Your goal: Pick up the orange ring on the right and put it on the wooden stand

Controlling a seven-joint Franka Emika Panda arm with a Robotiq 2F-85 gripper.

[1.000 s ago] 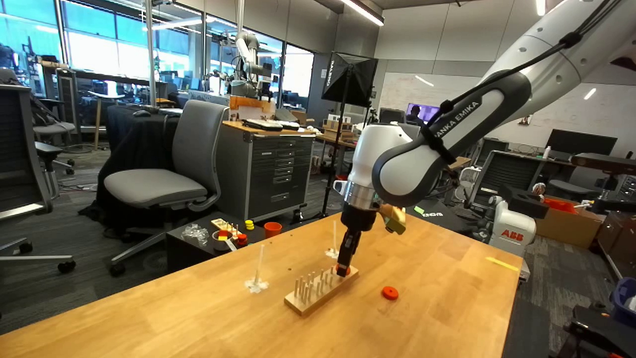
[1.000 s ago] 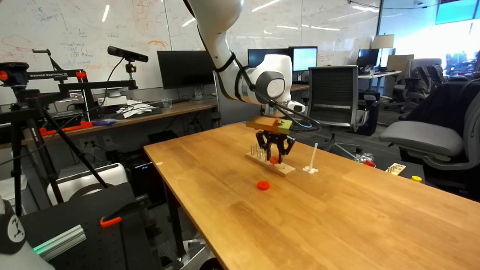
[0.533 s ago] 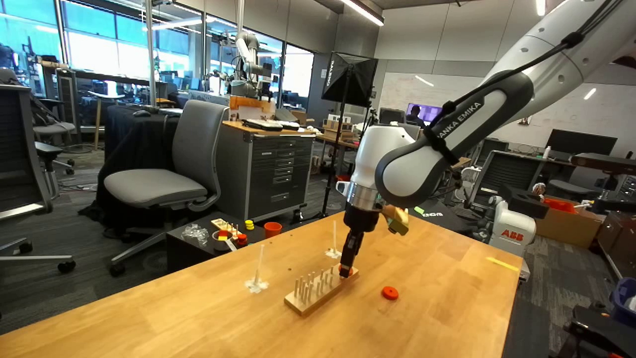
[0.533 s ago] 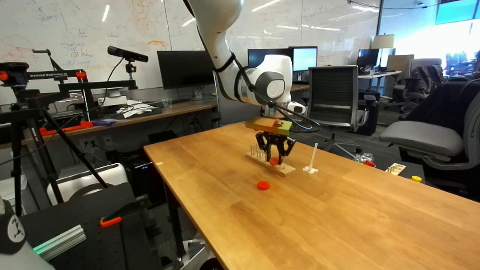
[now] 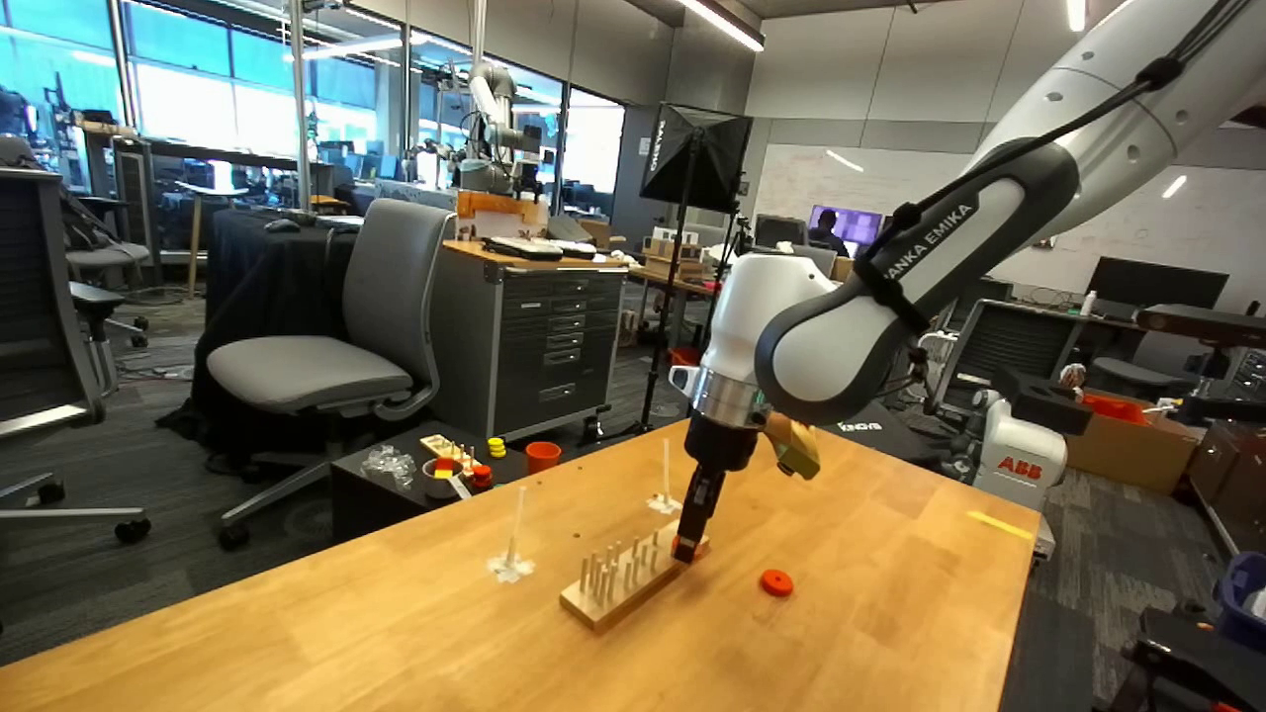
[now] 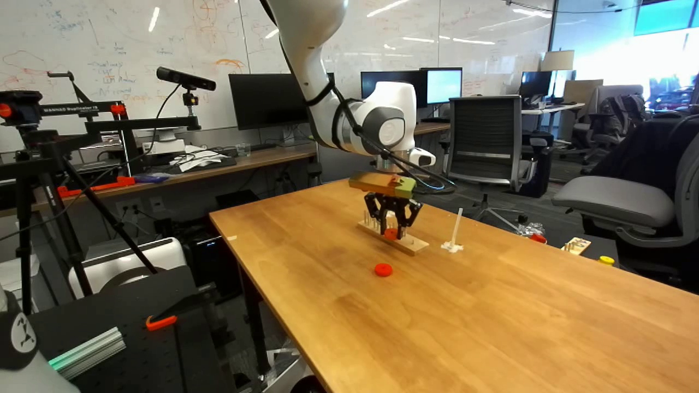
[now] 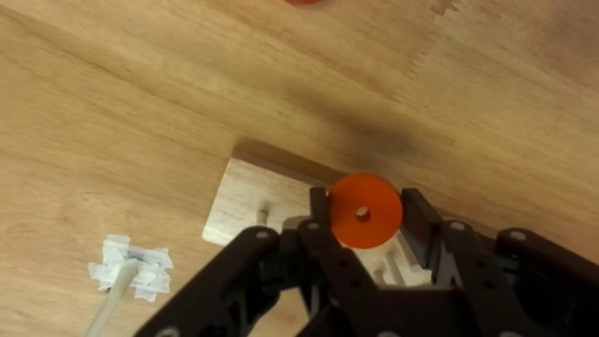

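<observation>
The bench (image 6: 464, 322) carries the whole job, and in both exterior views your Panda arm (image 5: 920, 247) reaches down over it. Under the wrist lies the wooden peg stand (image 7: 281, 187), flat on the bench, with most of its pegs (image 5: 619, 569) crowded toward one end.

Your jaws are clenched on opposite edges of the orange ring (image 7: 346, 217), and they point nearly straight down. I judge you to be in the placing step: the pick is done, the threading is not. The ring you hold I take to be the one meant; its twin, the second orange ring (image 6: 383, 269), lies flat on the bench, apart from the stand, and can be left alone.

In the wrist view your ring overlaps the stand's long edge, and no peg comes up through its hole. Whether it touches the stand I can't tell. The lone peg (image 7: 262, 216) near the stand's end sits off to one side of it; the task names no peg, so which one you want is open.

Your next move calls for bringing the ring squarely over the stand, lining the hole up with a peg tip, lowering gently, and letting go only once the peg is through.
</observation>
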